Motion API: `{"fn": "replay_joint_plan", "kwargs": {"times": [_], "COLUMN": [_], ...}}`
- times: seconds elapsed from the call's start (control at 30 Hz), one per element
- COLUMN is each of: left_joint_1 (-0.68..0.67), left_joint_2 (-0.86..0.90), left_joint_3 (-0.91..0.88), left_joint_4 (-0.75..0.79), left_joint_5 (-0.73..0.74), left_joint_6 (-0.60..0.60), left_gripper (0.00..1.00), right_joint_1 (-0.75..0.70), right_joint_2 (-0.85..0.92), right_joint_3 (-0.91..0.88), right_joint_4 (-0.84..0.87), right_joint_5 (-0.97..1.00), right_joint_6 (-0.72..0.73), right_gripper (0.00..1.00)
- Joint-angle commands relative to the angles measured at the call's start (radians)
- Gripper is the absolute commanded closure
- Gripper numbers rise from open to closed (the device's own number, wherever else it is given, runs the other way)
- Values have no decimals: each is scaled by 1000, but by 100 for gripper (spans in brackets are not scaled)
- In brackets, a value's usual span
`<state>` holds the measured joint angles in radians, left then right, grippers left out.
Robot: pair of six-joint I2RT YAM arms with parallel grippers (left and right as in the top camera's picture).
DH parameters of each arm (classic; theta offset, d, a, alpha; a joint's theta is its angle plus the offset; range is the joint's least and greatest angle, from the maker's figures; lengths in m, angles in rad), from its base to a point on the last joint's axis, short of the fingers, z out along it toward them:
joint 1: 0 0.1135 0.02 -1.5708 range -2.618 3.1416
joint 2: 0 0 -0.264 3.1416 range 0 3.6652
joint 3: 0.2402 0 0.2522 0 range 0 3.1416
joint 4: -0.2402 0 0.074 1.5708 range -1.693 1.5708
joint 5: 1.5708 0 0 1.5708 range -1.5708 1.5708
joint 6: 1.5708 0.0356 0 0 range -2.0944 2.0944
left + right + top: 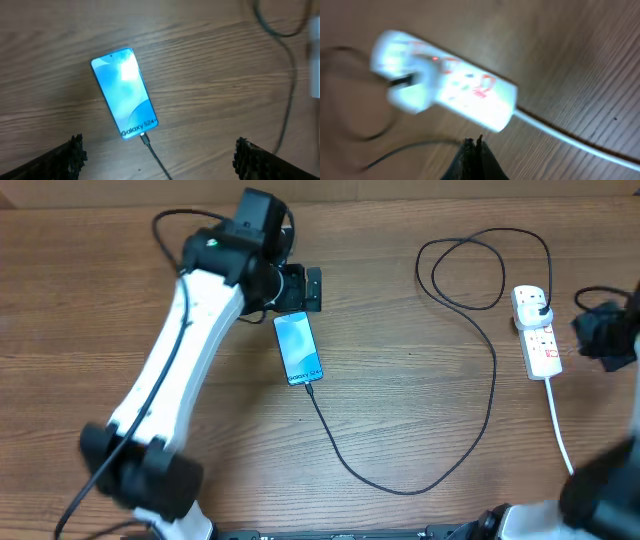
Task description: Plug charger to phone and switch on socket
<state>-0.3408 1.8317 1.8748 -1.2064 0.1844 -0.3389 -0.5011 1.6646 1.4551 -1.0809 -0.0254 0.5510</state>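
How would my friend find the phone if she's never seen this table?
Start at the wooden table and find the big white arm on the left. Right beside its far end lies the phone, flat on the wood. It is the only thing with a glowing blue screen, and the thin black charger meets its bottom edge.

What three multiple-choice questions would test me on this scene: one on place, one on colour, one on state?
1. Where does the socket lie from the phone?
A) to its right
B) to its left
C) on top of it

2. What colour is the charger?
A) white
B) black
C) red

3. The left gripper is:
A) shut on the phone
B) shut on the charger
C) open

Answers:
1 A: the overhead view shows it far right of the phone.
2 B: its thin cable is black.
3 C: its jaws stand wide apart, holding nothing.
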Motion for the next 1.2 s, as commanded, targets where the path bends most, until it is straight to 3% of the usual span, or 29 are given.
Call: {"fn": "replay_joint_plan", "kwargs": {"times": [0.0, 0.23, 0.37, 0.4, 0.43, 0.47, 0.5, 0.9, 1.03, 1.17], "left_joint_1": [-7, -8, -8, -8, -8, -8, -8, -8, -8, -7], "left_joint_2": [-177, -321, -389, -412, -437, -466, -494, -839, -950, -1084], "left_joint_3": [20, 3, -67, -99, -135, -179, -223, -737, -846, -923], "left_joint_4": [-37, -172, -188, -181, -166, -146, -126, 11, 19, 36], "left_joint_5": [-12, -84, -87, -86, -82, -77, -75, -75, -45, -34], "left_joint_6": [29, 47, 51, 51, 51, 50, 47, -30, -35, -35], "left_gripper": [0, 0, 0, 0, 1, 0, 0, 0, 0, 0], "right_joint_1": [113, 471, 652, 682, 702, 723, 732, 759, 797, 839], "right_joint_2": [-217, -434, -474, -475, -474, -473, -472, -499, -616, -842], "right_joint_3": [37, 37, 37, 37, 37, 37, 37, 31, -64, -276], "right_joint_4": [-27, -82, -126, -140, -151, -164, -171, -330, -296, -179], "right_joint_5": [-79, -140, -128, -127, -127, -127, -127, -126, -93, -84], "right_joint_6": [-95, -255, -311, -309, -309, -309, -309, -267, -267, -267], "right_gripper": [96, 96, 83, 76, 58, 20, 0, 0, 0, 0]}}
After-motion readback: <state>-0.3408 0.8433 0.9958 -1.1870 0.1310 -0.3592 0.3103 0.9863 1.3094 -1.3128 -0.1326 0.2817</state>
